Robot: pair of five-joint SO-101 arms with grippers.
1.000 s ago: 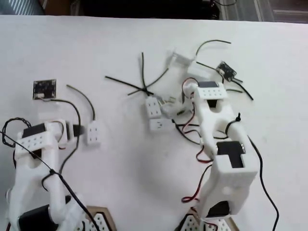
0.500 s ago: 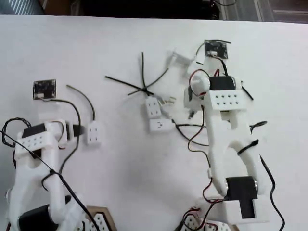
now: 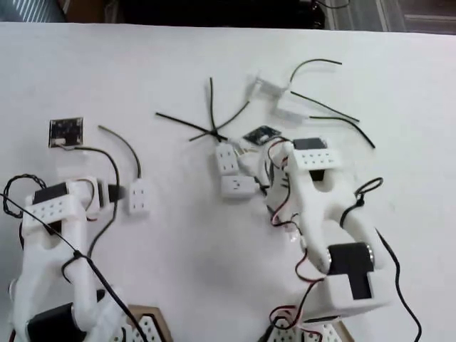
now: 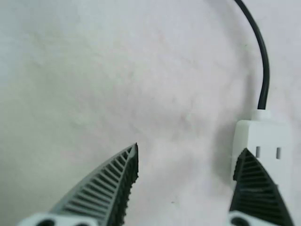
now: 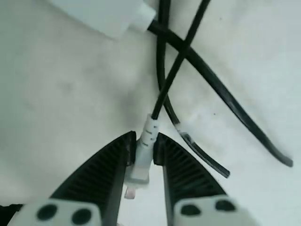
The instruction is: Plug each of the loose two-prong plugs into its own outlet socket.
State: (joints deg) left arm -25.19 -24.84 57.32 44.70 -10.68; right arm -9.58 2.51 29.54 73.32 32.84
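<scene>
In the right wrist view my right gripper (image 5: 143, 139) is shut on a small white two-prong plug (image 5: 140, 162). Its black cord (image 5: 181, 56) runs away over other cords toward the top of the view. From above, the right gripper (image 3: 251, 155) sits just right of two white outlet sockets (image 3: 226, 158), (image 3: 239, 185). Two more white plugs (image 3: 269, 89), (image 3: 292, 110) lie farther back. My left gripper (image 4: 188, 153) is open, with one fingertip against a third white socket (image 4: 261, 139). That socket (image 3: 137, 196) lies at the left of the table.
Several loose black cords (image 3: 214, 128) cross behind the two middle sockets. More cords (image 3: 335, 117) trail to the back right. A small dark circuit board (image 3: 66, 132) lies at the far left, and the right arm's red wires (image 3: 285, 214) hang near its base.
The right arm stretched out toward the far plugs half a second ago and has come back beside the two middle sockets. The left arm has not moved.
</scene>
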